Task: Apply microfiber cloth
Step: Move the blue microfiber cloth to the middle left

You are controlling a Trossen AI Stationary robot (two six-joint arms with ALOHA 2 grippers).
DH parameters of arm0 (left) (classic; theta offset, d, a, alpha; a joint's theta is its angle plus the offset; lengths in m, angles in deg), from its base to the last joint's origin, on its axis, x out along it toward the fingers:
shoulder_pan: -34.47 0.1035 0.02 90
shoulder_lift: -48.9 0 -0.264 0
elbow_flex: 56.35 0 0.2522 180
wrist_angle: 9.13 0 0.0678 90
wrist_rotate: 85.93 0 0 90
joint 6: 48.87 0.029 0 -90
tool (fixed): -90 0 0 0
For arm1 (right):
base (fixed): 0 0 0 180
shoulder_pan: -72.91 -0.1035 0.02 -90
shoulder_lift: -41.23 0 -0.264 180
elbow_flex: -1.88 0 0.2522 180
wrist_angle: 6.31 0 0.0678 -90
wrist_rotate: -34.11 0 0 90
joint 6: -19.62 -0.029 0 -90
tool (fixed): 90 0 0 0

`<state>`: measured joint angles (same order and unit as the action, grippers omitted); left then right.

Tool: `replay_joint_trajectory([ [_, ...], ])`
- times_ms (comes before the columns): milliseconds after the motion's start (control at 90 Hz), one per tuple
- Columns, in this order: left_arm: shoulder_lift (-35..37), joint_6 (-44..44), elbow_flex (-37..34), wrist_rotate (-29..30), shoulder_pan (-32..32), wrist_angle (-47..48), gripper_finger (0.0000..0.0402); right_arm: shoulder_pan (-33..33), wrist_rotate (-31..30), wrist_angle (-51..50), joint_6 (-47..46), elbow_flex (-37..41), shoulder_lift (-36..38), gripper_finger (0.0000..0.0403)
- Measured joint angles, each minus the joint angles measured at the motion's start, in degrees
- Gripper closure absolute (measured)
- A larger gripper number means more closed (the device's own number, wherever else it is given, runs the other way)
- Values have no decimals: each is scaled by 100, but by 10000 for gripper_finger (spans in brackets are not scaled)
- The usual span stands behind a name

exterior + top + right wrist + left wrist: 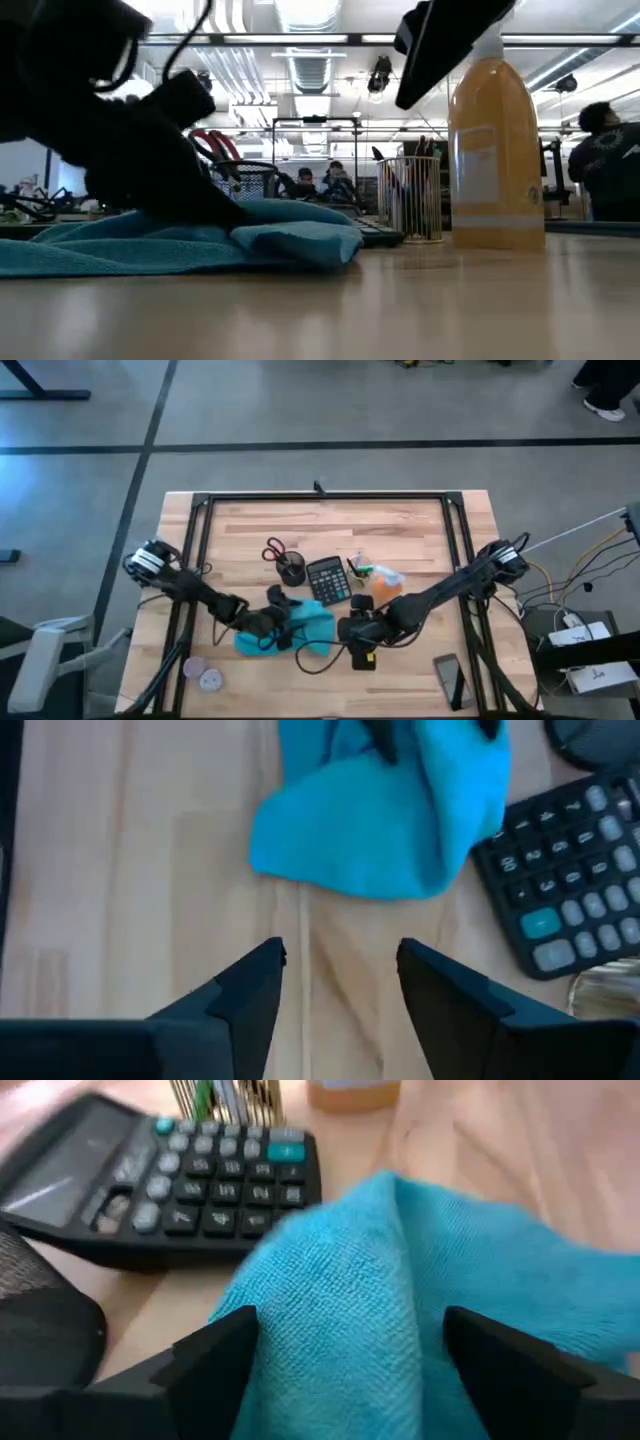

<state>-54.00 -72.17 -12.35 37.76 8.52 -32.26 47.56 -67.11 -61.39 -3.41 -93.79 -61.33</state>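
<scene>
Microfiber cloth (300,628) lay on the tabletop (400,525) near the front edge, about mid-width. Left pincer (283,632) sat on the cloth, cloth between its fingers (215,1360). Calculator (328,579) was just behind the cloth, mesh cup (291,568) to its left, spray bottle (383,582) to its right. Right pincer (345,630) hovered just right of the cloth, apart from it. Two round discs (202,673) lay at front left, a flat device (451,680) at front right.
</scene>
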Motion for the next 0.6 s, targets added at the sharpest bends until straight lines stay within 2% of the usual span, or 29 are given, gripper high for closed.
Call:
replay_joint_trajectory([
  [144,-135,-42,259,-65,-16,675,182,-14,9,0,-82,0,0,233],
  [267,85,-13,364,-121,-25,1645,282,-18,14,-12,-443,0,0,244],
  [378,565,30,397,-324,-34,2648,375,-67,108,-14,-791,0,0,257],
  [422,825,46,387,-379,-49,3179,386,-108,132,-14,-944,0,0,263],
  [600,2123,402,338,-624,-65,5165,379,-365,292,-12,-1329,0,0,293],
])
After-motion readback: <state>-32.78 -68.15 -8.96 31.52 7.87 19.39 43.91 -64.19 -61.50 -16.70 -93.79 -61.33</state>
